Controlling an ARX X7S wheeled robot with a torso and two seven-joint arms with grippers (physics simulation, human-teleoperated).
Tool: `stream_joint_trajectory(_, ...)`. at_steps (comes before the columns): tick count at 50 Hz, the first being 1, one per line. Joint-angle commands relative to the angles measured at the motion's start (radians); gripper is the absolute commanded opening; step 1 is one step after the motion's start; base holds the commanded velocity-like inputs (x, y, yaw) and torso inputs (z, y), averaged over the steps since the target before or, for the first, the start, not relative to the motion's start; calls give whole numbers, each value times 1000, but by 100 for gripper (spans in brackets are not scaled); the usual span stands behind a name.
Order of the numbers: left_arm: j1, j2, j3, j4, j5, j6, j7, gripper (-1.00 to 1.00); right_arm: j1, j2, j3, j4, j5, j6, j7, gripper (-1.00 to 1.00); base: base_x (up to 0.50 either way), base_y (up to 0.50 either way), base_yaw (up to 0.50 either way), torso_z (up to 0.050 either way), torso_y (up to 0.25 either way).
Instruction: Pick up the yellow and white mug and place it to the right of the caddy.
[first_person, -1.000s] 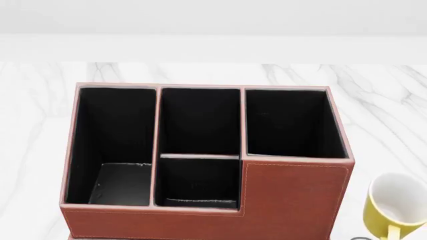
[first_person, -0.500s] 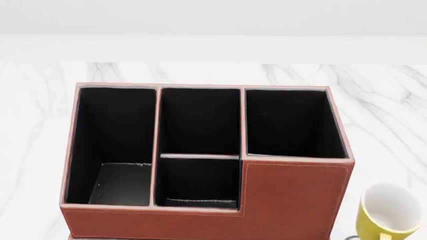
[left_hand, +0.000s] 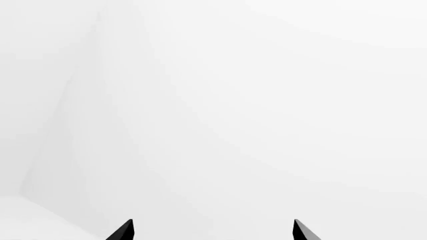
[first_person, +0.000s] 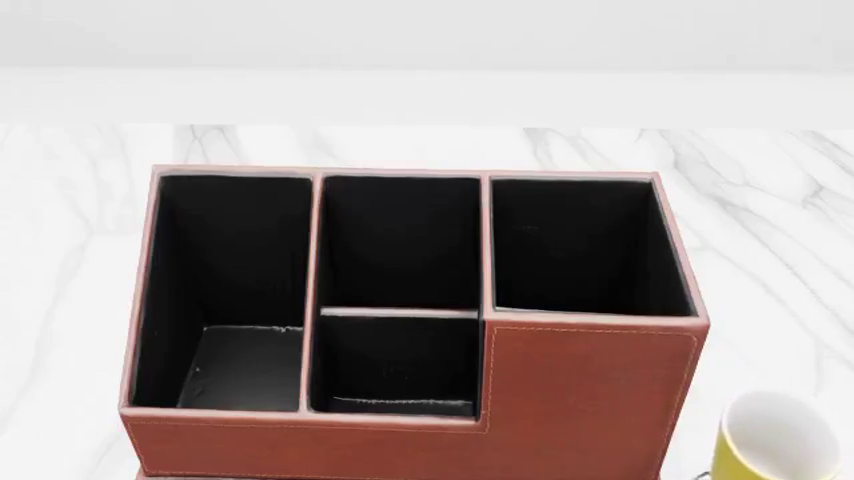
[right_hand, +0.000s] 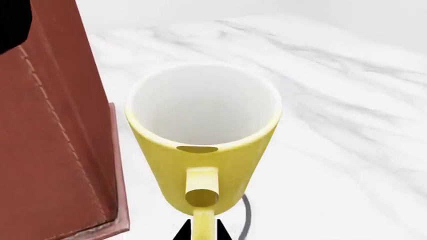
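The mug was found beside the caddy, handle pinched by the right gripper; the left gripper stood spread. Lowering and release were judged next.

My head camera looks steeply down, close over the caddy on the marble table. My right wrist camera sits very near the yellow and white mug, facing along the caddy's right wall, so both views share that corner. The left wrist camera faces blank white, probably a wall.
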Motion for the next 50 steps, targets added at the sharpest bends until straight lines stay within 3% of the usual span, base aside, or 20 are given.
stream_joint_trajectory(1,0,0,2,0,2,0,1,100,-1,-27,13,45,-9,8,-34,-100,0,0,0,0,0)
stream_joint_trajectory(47,0,0,-2,0,-2,3,2,100,-4,-90,22,165,5,41,-73,-100,0,0,0,0,0)
stream_joint_trajectory(48,0,0,-2,0,-3,2,3,100,-3,-91,22,168,4,42,-69,100,0,0,0,0,0)
stream_joint_trajectory(50,0,0,-4,0,-5,3,3,100,-2,-92,21,172,-1,43,-61,100,0,0,0,0,0)
